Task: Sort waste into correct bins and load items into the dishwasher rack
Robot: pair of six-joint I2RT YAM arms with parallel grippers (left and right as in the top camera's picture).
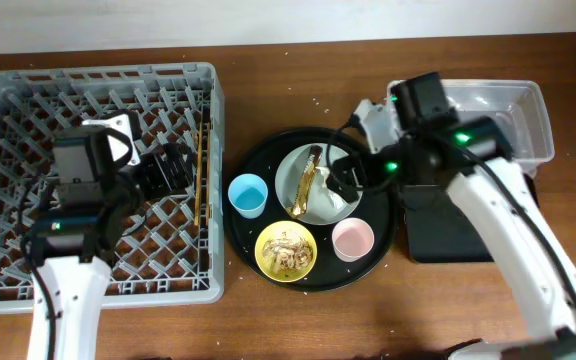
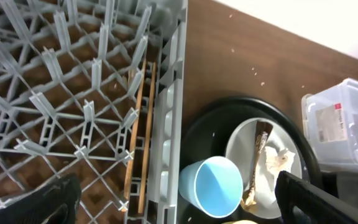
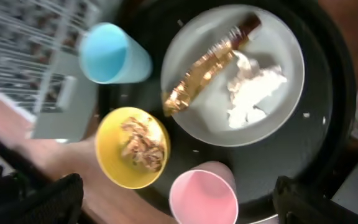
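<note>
Right gripper [image 1: 345, 178] spread wide above plate [image 1: 290, 165], left gripper [image 1: 168, 168] likewise released over rack [image 1: 98, 72]; tissue [image 3: 253, 93] lies at plate's 4 o'clock in overhead, just beside wrapper [image 3: 207, 65], so descend centred on tissue, pinching clear of wrapper.

The left arm [image 1: 63, 290] comes up from the near left edge with the left gripper [image 1: 173, 168] pointing right, its fingers [image 2: 39, 202] spread wide, while the right arm [image 1: 528, 250] reaches from the near right corner toward the left, and the right gripper [image 1: 343, 178] faces down, fingers [image 3: 325, 199] likewise well apart.
</note>
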